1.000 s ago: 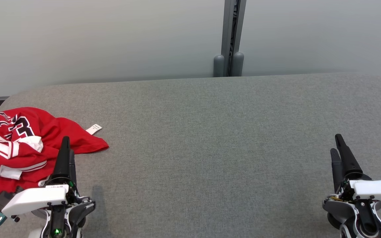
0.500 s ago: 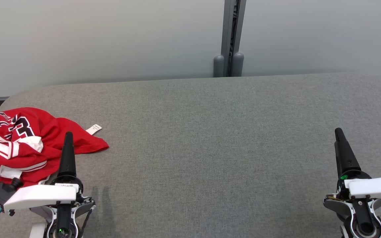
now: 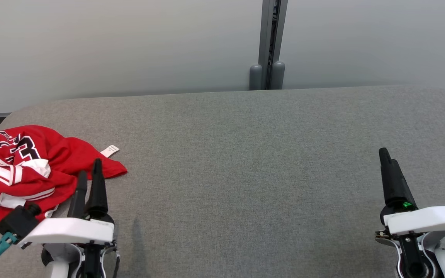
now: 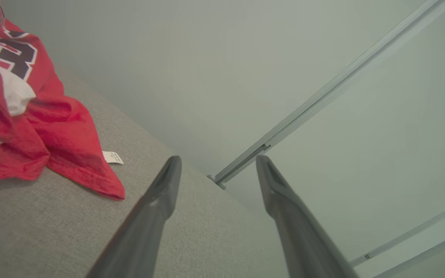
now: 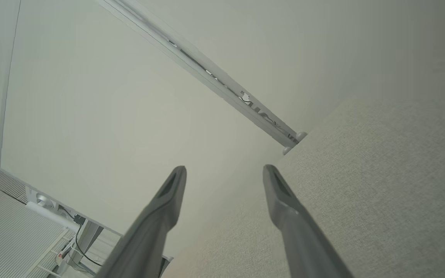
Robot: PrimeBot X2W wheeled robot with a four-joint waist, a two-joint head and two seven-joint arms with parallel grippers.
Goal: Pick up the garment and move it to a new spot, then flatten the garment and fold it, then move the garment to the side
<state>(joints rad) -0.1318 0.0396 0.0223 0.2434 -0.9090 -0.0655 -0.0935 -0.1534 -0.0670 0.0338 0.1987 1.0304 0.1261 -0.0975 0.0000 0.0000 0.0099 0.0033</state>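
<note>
The garment (image 3: 25, 166), a red jersey with white stripes and a dark number, lies crumpled at the left edge of the grey table (image 3: 245, 154). A white label (image 3: 109, 150) sticks out at its right side. In the left wrist view the garment (image 4: 21, 112) fills the upper left. My left gripper (image 3: 90, 170) hovers just in front of the garment's right corner, fingers open and empty; the wrist view shows its fingers (image 4: 160, 200) spread, gripper (image 4: 216, 158). My right gripper (image 3: 384, 153) hangs over the table's right side, open and empty, gripper (image 5: 224, 168).
A pale wall runs behind the table with a grey vertical post (image 3: 267, 46) at the middle of the back edge. The grey felt surface stretches wide between both arms. The table's corners are rounded.
My left gripper has shifted right and turned, so both fingers now show apart. My right gripper has moved slightly up and left. The garment has not moved.
</note>
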